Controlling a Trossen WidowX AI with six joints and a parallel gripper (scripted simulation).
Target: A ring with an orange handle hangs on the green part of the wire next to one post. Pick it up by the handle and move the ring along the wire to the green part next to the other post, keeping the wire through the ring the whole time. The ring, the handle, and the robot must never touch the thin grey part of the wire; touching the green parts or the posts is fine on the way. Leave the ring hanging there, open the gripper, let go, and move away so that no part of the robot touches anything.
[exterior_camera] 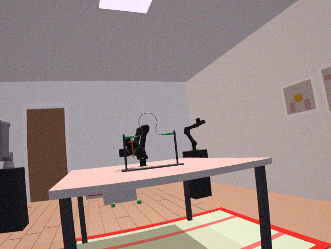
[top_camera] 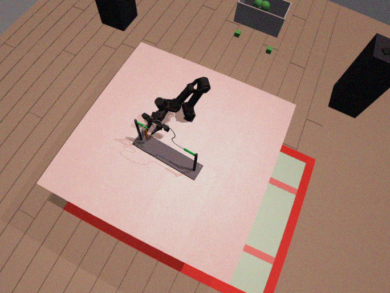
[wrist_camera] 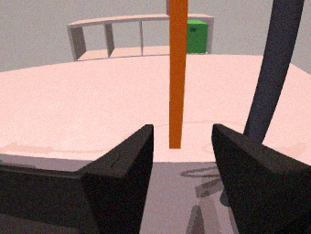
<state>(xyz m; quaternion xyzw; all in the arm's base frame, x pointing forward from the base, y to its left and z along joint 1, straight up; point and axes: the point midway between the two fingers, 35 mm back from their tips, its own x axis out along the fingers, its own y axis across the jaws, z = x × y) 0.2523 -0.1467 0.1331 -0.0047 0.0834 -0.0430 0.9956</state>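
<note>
The orange handle [top_camera: 146,134] [exterior_camera: 132,149] [wrist_camera: 177,91] hangs down from the left green part [top_camera: 141,125] [exterior_camera: 128,136]. Its ring [exterior_camera: 131,138] is small there and out of sight in the wrist view. The near post [top_camera: 138,131] [exterior_camera: 125,155] [wrist_camera: 275,69] stands beside it. My gripper [top_camera: 150,132] [wrist_camera: 182,132] is open and empty; in the wrist view the handle's lower end shows between the fingertips but farther off. The grey wire [exterior_camera: 147,113] curves to the right green part [top_camera: 190,151] [exterior_camera: 169,133] at the other post [top_camera: 195,162] [exterior_camera: 175,147].
The posts stand on a dark base plate [top_camera: 176,154] [wrist_camera: 160,183] on the pink table [top_camera: 126,188] [exterior_camera: 214,165]. In the top view the wire passes over or close to my wrist and gripper; its clearance cannot be told. A shelf [wrist_camera: 110,41] stands beyond the table.
</note>
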